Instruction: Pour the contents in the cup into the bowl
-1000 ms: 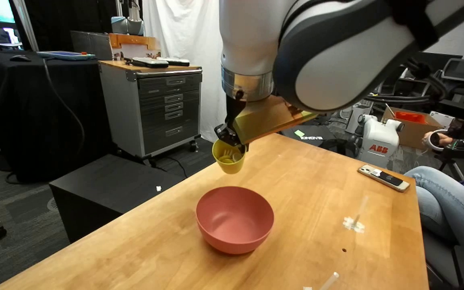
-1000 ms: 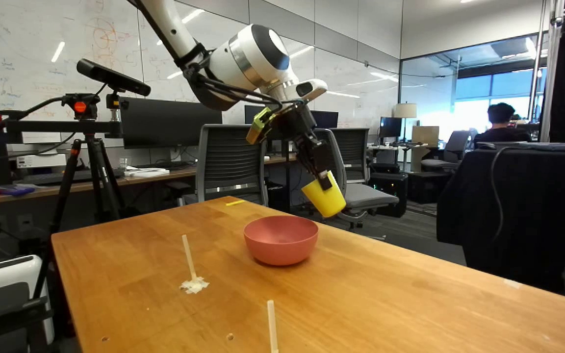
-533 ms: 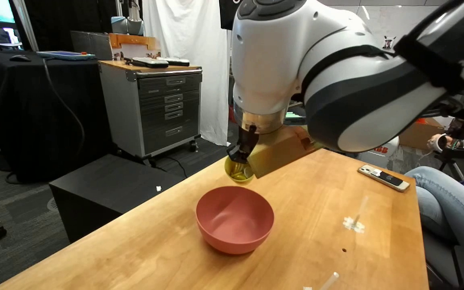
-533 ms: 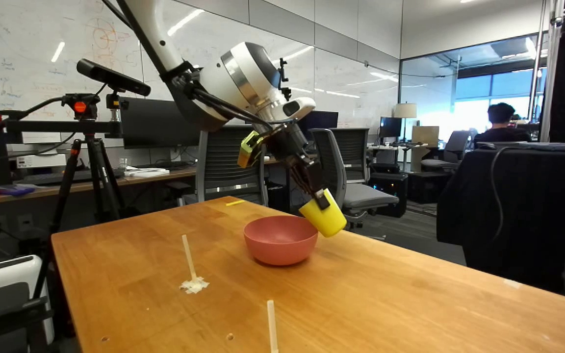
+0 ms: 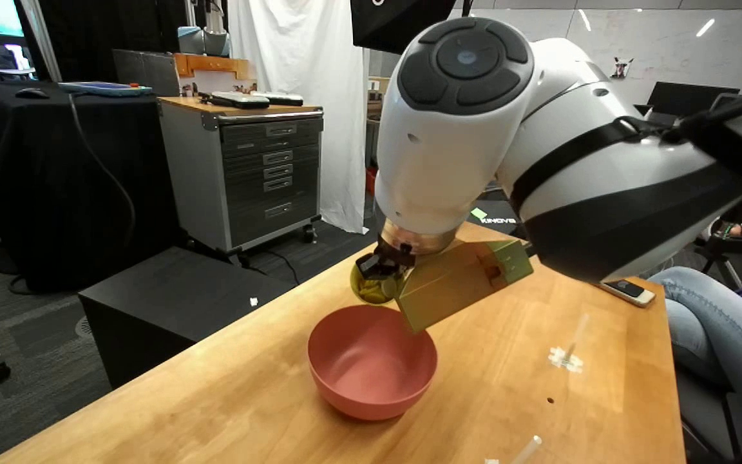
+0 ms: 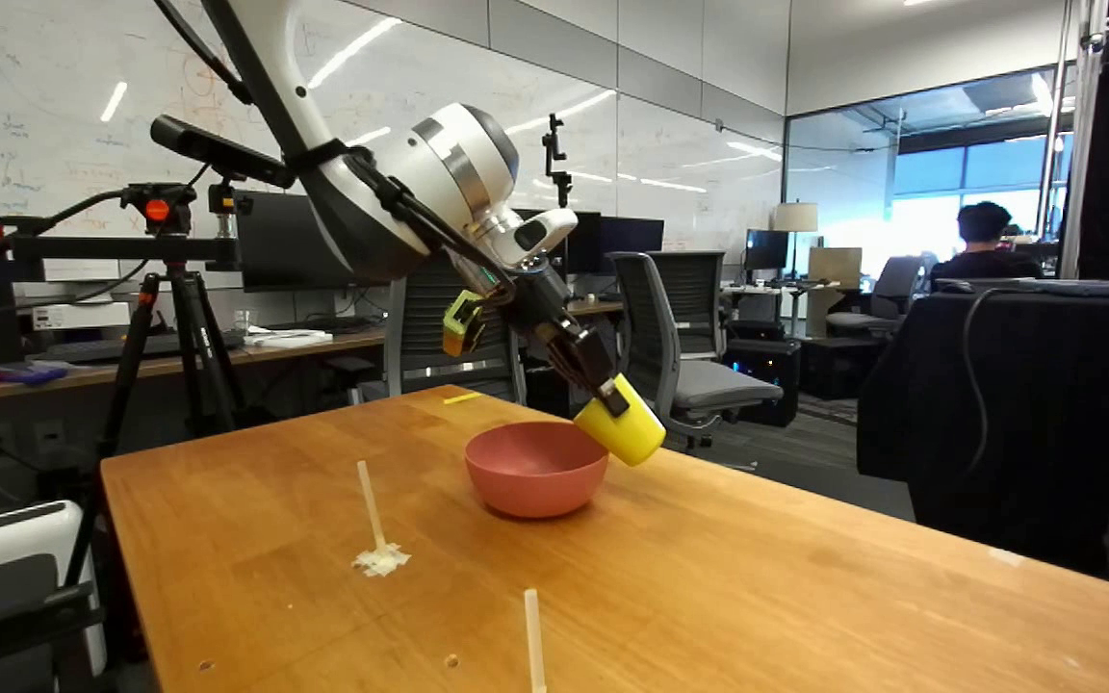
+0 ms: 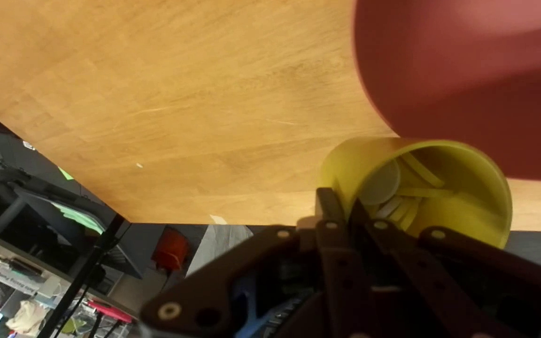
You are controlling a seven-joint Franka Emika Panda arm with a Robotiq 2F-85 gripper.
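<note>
Gripper (image 7: 345,206), wrist view: pinches the yellow plastic cup (image 7: 467,211) by its wall.
White and yellow pieces (image 7: 423,192), wrist view: in the cup, ahead of the gripper.
Salmon-pink bowl (image 6: 526,481), in an exterior view: below the gripper, just beside the tilted cup, contact unclear.
Wooden tabletop (image 5: 500,348), in an exterior view: tipping short of the bowl could spill pieces here.

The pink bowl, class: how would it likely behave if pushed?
The pink bowl probably slides readily: it has shifted slightly on the table since a moment ago. Its clean round shape suggests a stiff shell. Wide and low, it seems unlikely to tip under a gentle nudge.
</note>
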